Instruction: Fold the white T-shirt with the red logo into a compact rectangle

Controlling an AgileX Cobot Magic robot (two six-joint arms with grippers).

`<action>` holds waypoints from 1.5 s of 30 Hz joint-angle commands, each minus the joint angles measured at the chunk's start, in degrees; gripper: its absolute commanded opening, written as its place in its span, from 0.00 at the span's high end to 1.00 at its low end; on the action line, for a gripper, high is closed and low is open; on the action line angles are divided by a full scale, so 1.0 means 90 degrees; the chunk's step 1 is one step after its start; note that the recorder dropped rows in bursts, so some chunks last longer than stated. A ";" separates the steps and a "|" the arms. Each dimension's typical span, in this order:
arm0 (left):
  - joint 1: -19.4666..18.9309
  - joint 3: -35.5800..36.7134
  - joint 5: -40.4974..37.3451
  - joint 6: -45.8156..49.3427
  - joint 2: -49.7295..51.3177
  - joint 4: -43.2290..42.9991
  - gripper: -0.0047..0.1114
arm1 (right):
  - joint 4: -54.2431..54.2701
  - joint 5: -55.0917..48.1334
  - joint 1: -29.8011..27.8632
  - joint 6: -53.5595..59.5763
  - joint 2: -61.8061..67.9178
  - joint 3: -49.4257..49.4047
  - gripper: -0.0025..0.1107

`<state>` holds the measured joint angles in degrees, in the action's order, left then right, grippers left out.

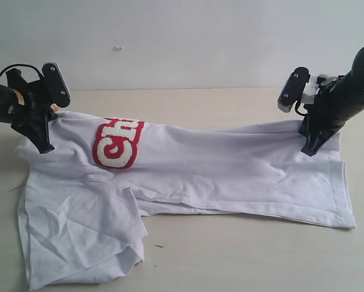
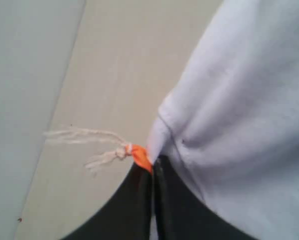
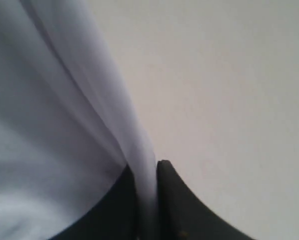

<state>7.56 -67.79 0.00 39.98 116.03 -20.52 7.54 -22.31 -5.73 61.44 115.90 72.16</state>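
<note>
Sprawling across the tabletop [image 1: 249, 255], the white T-shirt [image 1: 231, 170] lay partly doubled over, and the red logo [image 1: 117, 143] showed only its first letters. The left gripper [image 1: 45, 145] was clenched on the collar end, while the right gripper [image 1: 310, 148] pinched the hem end. The left wrist view added the orange neck tag [image 2: 141, 158] and a frayed string [image 2: 82, 135] right at the fingertips. The right wrist view showed only cloth nipped between the fingers.

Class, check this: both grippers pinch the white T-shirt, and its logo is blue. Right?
Not quite: the logo is red, as the exterior view shows. The left gripper and right gripper do pinch the T-shirt.
</note>
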 commanded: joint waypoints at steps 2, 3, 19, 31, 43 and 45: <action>-0.0026 0.0011 0.0247 -0.0189 0.0145 0.0112 0.96 | -0.0051 0.0142 -0.0025 -0.0073 0.0157 0.0100 0.68; -0.0026 0.0011 0.0227 -0.0189 0.0178 0.0112 0.96 | -0.0051 0.0142 -0.0025 -0.0073 0.0173 0.0100 0.61; -0.0026 0.0011 0.0234 -0.0782 0.0280 0.0219 0.96 | -0.0051 0.0583 -0.0025 -0.0359 0.0390 0.0100 0.28; -0.0184 0.0011 0.0000 -0.0841 0.0280 0.0219 0.96 | -0.0051 0.1154 -0.0025 -0.0702 0.0304 0.0413 0.29; -0.0199 0.0011 0.0043 -0.1458 0.0280 0.0219 0.96 | -0.0051 0.0941 -0.0025 -0.0909 0.0304 0.0413 0.29; -0.0199 0.0011 0.0043 -0.1495 0.0280 0.0219 0.96 | -0.0051 0.0927 -0.0025 -0.0909 0.0304 0.0413 0.29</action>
<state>5.93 -67.79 0.00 28.29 118.47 -19.04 7.08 -13.64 -5.73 53.51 119.16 75.52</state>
